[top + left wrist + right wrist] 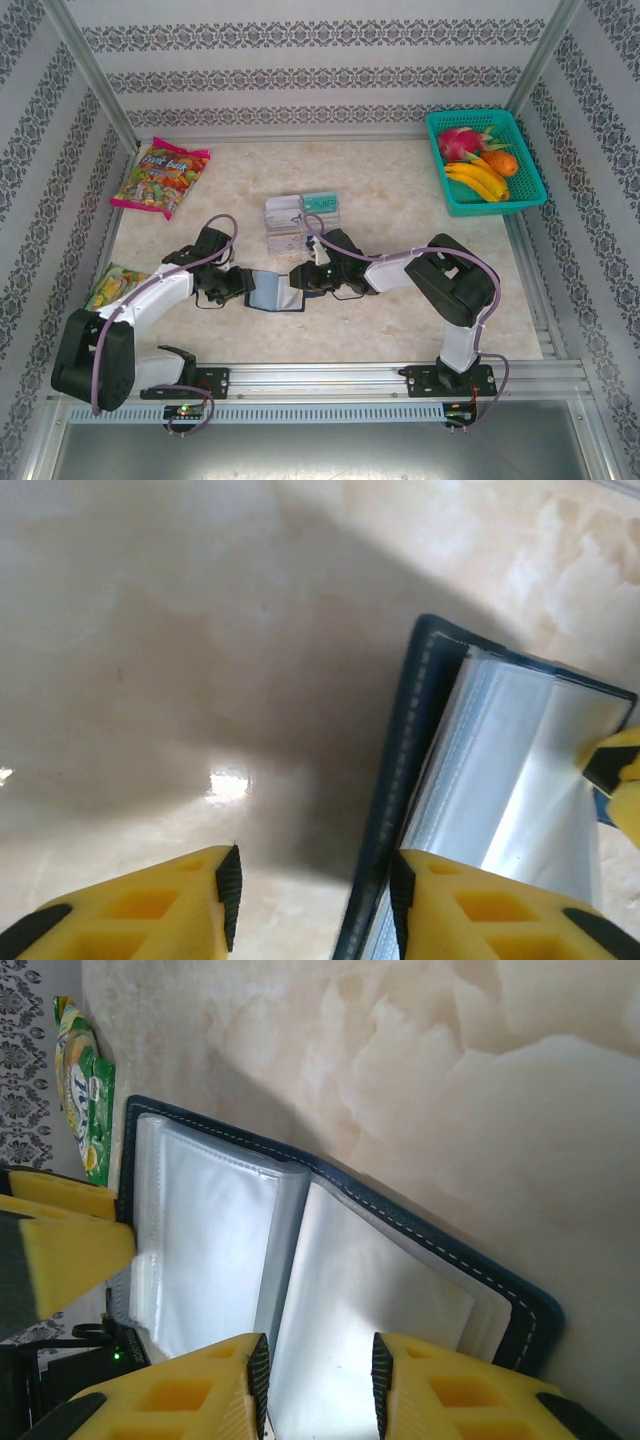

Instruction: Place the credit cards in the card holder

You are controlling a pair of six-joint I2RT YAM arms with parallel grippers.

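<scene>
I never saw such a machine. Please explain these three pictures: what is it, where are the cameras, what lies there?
Two robot arms are bolted to a table. The top picture looks down on the left arm and right arm. The other two come from wrist cameras; the yellow pieces are jaws. Between the arms lies an open blue card holder. Both pairs of jaws stand apart over it; nothing looks clamped. Also there: credit cards, a candy bag, a green packet, a fruit basket.

Card holder [330, 1260]: navy stitched leather-look cover, glossy clear plastic sleeves; table [450, 1080] glossy marble-look.
</scene>
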